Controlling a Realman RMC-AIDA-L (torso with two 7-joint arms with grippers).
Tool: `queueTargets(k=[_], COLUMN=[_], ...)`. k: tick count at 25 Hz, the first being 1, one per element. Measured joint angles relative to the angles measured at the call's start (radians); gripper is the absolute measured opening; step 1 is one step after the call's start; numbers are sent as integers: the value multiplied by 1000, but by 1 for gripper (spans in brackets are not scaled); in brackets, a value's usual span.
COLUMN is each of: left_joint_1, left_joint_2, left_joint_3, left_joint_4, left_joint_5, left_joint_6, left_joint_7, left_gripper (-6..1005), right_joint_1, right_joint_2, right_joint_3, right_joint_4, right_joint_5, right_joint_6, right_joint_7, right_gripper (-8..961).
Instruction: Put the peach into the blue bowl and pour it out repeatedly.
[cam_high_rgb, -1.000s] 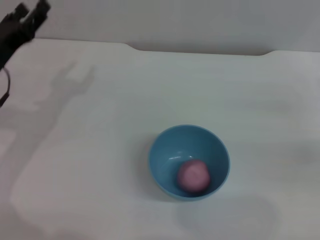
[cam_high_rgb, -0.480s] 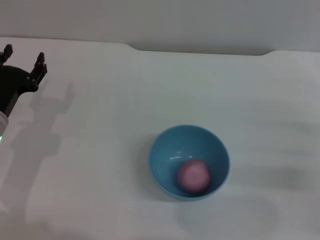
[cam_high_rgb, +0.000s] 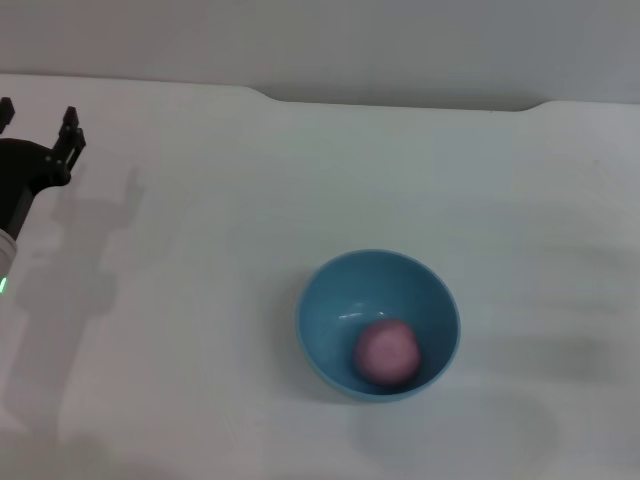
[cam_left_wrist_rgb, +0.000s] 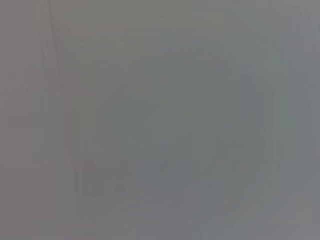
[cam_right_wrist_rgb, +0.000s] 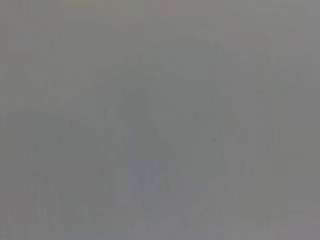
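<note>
The peach (cam_high_rgb: 387, 352) is seen lying inside the blue bowl (cam_high_rgb: 338, 290), unmoved, on the white table (cam_high_rgb: 300, 170); farther off at the left edge, the left claw (cam_high_rgb: 38, 122), spread wide and empty, has been shifted slightly outward

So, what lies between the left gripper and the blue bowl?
Nothing: in the head view, only bare white table lies between the open left gripper and the blue bowl holding the peach.
</note>
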Motion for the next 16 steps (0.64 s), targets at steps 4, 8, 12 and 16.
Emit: queueTargets(k=[4, 8, 12, 16], left_joint_1=[-2, -2, -2, -1], left_joint_2=[0, 0, 2, 1], left_joint_3=[1, 2, 2, 2], left_joint_4=[-8, -9, -9, -11], left_joint_5=[20, 28, 29, 29], left_joint_6=[1, 1, 1, 5], left_joint_7=[1, 2, 1, 1], left_gripper=[718, 718, 718, 718], right_joint_1=[2, 6, 15, 29], right_joint_2=[0, -3, -4, -5], right_joint_3=[-9, -9, -7, -6], right_joint_4=[1, -4, -11, -26], right_joint_5=[-2, -3, -13, -26], right_joint_6=[2, 25, 75, 110], right_joint_7=[53, 97, 101, 105], right_gripper=[642, 642, 642, 642])
